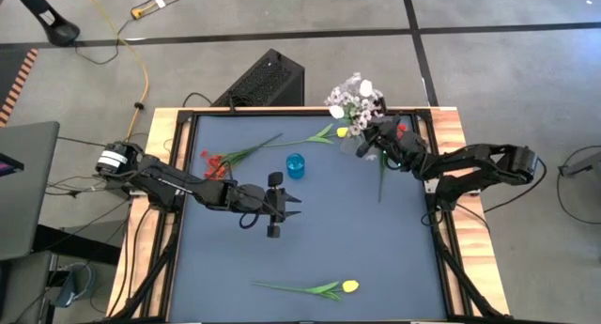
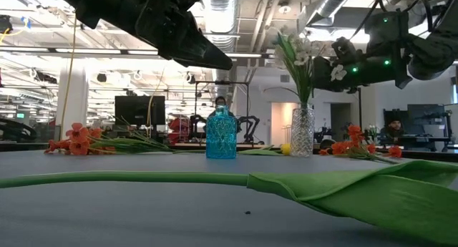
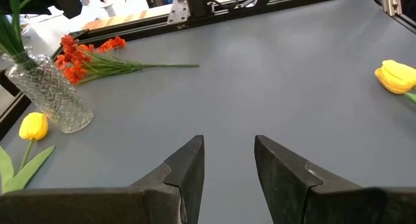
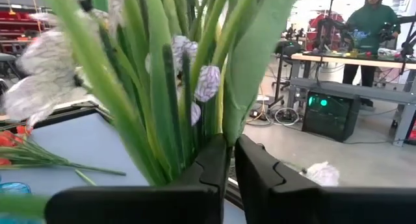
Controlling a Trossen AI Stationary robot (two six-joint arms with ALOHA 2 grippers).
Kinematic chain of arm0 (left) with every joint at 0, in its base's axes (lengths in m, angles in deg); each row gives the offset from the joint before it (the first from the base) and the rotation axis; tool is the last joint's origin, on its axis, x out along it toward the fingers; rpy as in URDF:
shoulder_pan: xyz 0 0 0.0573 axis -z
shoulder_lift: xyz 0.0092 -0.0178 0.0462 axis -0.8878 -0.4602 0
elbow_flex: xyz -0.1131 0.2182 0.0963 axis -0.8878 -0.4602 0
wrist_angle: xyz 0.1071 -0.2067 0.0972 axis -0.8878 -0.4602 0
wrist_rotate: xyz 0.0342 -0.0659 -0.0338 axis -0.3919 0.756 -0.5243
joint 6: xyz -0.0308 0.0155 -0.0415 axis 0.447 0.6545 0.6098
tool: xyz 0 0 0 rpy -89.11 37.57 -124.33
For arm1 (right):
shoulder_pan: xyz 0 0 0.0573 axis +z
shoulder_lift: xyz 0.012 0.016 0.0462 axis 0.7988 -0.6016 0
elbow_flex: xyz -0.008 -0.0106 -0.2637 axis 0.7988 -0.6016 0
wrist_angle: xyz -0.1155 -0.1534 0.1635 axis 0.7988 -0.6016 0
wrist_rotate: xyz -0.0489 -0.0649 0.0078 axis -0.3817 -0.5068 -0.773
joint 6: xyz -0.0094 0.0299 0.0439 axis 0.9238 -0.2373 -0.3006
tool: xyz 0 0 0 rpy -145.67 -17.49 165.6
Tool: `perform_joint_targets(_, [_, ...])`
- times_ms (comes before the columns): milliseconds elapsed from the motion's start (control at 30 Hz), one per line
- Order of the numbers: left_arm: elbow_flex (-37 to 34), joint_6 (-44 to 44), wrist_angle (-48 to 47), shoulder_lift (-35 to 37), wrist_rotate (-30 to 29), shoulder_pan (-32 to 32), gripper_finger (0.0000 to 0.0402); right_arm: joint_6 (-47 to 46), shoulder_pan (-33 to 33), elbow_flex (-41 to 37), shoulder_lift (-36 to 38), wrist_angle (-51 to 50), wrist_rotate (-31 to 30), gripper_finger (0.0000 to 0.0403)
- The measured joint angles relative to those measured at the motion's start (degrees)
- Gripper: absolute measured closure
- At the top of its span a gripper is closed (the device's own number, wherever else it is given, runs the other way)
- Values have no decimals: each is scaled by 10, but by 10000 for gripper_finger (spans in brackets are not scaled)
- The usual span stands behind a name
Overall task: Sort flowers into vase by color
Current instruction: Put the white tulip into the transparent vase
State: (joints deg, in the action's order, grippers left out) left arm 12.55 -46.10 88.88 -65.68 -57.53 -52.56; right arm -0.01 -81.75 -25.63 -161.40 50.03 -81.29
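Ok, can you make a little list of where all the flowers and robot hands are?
left hand: open, empty, above the table's middle
right hand: at the clear vase, apparently shut on white flowers
blue vase: mid-table
red flowers: lying left of the blue vase
yellow tulip: lying near the front edge
second yellow tulip: lying beside the clear vase

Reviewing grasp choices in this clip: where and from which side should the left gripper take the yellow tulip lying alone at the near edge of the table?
Probably mid-stem, from straight above. The yellow tulip lies flat with a thin stem running left and its bloom at the right end. The leaves bulk up near the bloom, so the barer stretch further left suits narrow fingers, closing across the stem. The left gripper hovers open over mid-table.
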Motion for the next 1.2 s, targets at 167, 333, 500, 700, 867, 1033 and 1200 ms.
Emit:
perform_joint_targets(167, [0, 0, -2, 0, 0, 0, 276, 0, 0, 0, 0, 1, 0, 329])
perform_joint_targets(333, [0, 0, -3, 0, 0, 0, 276, 0, 0, 0, 0, 2, 0, 327])
perform_joint_targets(500, [0, 0, -3, 0, 0, 0, 276, 0, 0, 0, 6, 3, 0, 326])
perform_joint_targets(700, [0, 0, -3, 0, 0, 0, 276, 0, 0, 0, 47, -25, 3, 325])
perform_joint_targets(867, [0, 0, -3, 0, 1, 0, 276, 0, -7, 0, 102, -145, 9, 317])
perform_joint_targets(1033, [0, 0, -3, 0, 1, 0, 276, -3, -10, 0, 150, -199, 19, 263])
perform_joint_targets(1200, [0, 3, -3, 0, 1, 0, 276, -6, -10, 1, 193, -253, 20, 192])
